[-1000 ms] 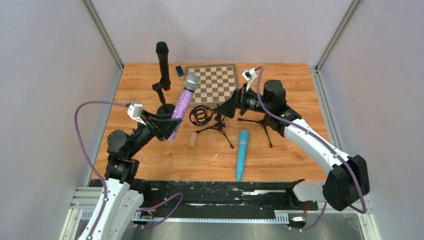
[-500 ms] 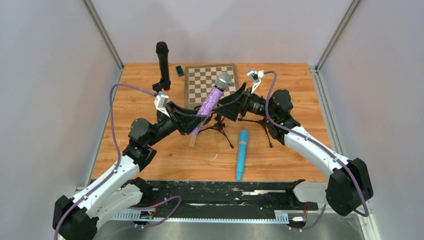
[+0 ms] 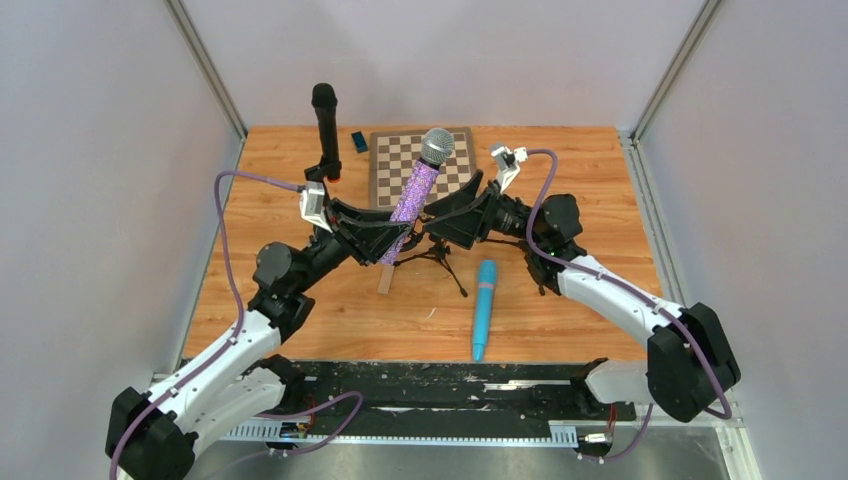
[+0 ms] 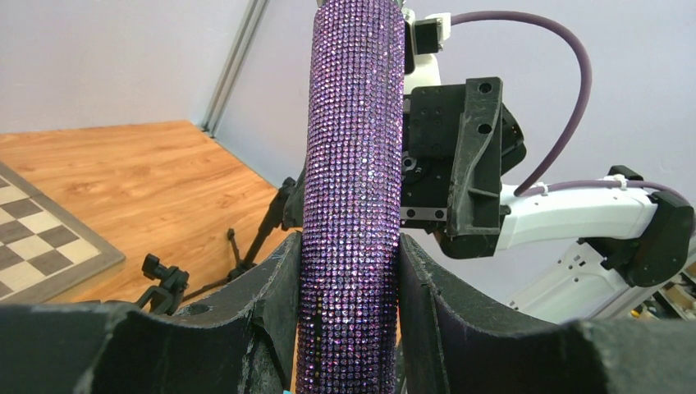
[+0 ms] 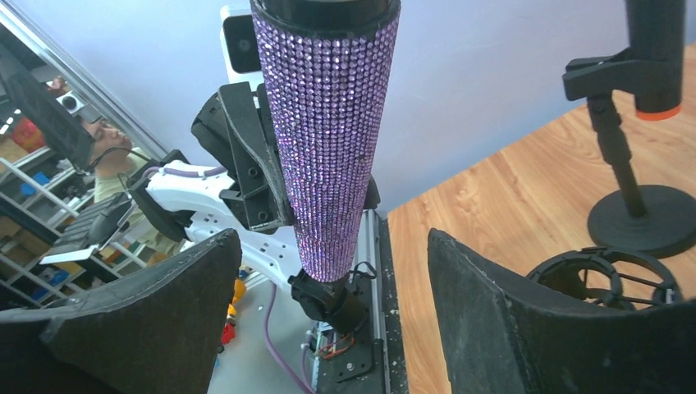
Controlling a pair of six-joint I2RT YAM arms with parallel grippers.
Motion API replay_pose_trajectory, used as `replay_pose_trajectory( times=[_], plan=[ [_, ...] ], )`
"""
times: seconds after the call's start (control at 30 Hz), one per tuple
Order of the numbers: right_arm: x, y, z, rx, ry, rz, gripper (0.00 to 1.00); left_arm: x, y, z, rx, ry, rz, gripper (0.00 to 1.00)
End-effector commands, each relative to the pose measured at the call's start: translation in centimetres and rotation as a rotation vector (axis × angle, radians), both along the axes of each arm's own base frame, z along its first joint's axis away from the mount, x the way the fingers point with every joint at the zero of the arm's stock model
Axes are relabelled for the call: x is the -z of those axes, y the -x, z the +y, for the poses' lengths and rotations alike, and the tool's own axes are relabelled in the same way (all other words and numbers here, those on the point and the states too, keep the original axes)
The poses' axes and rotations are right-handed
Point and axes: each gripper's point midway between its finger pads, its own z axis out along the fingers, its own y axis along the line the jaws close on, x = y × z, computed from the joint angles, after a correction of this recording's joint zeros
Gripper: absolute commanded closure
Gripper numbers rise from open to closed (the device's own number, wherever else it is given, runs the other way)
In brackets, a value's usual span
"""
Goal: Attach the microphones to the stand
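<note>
Okay, purple microphone (image 3: 415,195) is up off the counter (image 3: 600,180), mid-scene, long axis near upright and leaning a bit right, silver grille on top, tail end down. Left claw (image 3: 388,232) is clamped on its lower body. Right claw (image 3: 438,218) is spread, one finger on each side of the shaft with a gap on both sides. Both wrist views cut off the grille. Black microphone (image 3: 325,125) stands vertical in its stand (image 5: 640,217) at far left, orange end down. Light blue microphone (image 3: 484,305) lies flat, long axis running near to far, right of the tripod (image 3: 440,262). From above the claws hide the shock-mount ring (image 5: 607,275). Chessboard (image 3: 395,160) sits behind.
</note>
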Motion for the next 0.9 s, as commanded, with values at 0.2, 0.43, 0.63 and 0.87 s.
replay_pose_trajectory(
  times=[0.2,0.43,0.63,0.87],
  plan=[
    [-4.3,0.5,0.8,-0.044,-0.118,-0.084,0.19,-2.4,0.8,0.2,0.011,0.076,-0.077,1.0],
    [-5.1,0.0,1.4,-0.065,-0.155,-0.087,0.22,-2.0,1.0,-0.1,0.025,0.07,-0.068,1.0],
    [-5.3,-0.4,2.0,-0.093,-0.171,-0.085,0.32,-2.0,1.2,-0.5,0.045,0.066,-0.069,1.0],
    [-5.2,-0.3,2.1,-0.104,-0.17,-0.09,0.42,-1.7,1.0,-0.7,0.046,0.051,-0.066,1.0]
  ],
)
